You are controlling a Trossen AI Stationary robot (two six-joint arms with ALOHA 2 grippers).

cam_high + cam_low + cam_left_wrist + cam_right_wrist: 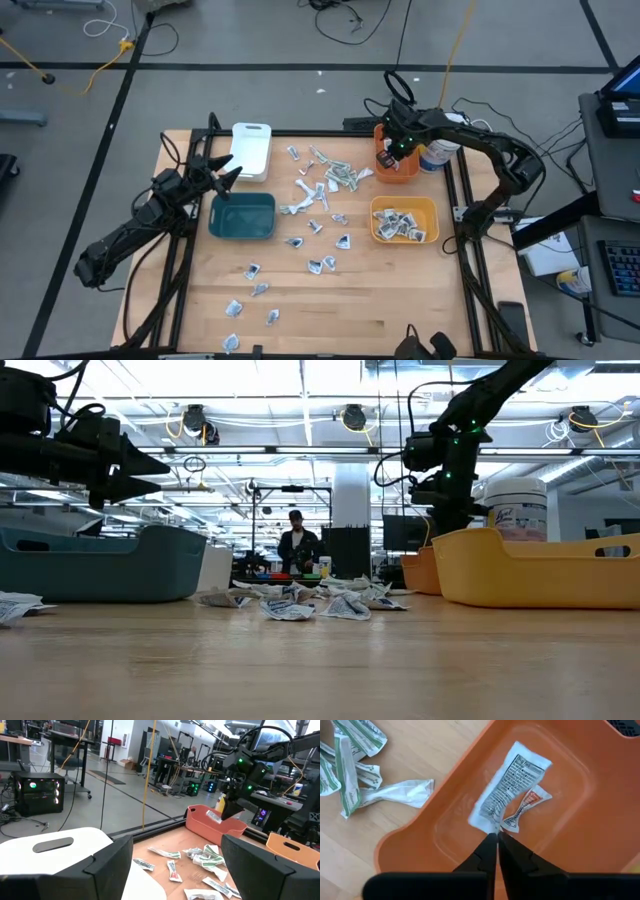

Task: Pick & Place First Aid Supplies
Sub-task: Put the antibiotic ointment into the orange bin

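1. Over the orange bin point(398, 166), at about one o'clock on the table, the right gripper point(389, 152) hangs with its fingers pressed almost together, pinching the corner of a white printed packet point(509, 785)
2. That packet dangles inside the orange bin, and a smaller red-and-white packet point(525, 807) lies just beside it on the bin's floor
3. At nine o'clock the left gripper point(225, 172) hovers above the far edge of the teal bin point(243, 216), fingers spread wide and holding nothing
4. Just past it, toward eleven o'clock, sits the white bin point(251, 150)
5. Around the table's middle a loose heap of first aid supplies point(330, 178) lies between the white and orange bins, green-printed strips mixed with crumpled white packets
6. More packets point(290, 262) trail from the middle down toward six and seven o'clock, well apart from one another
7. At three o'clock the yellow bin point(405, 220) holds a small pile of printed packets
8. Beside the orange bin stands a round white-lidded tub point(438, 154)
9. Beyond the table's far edge a person point(297, 544) stands in the room behind
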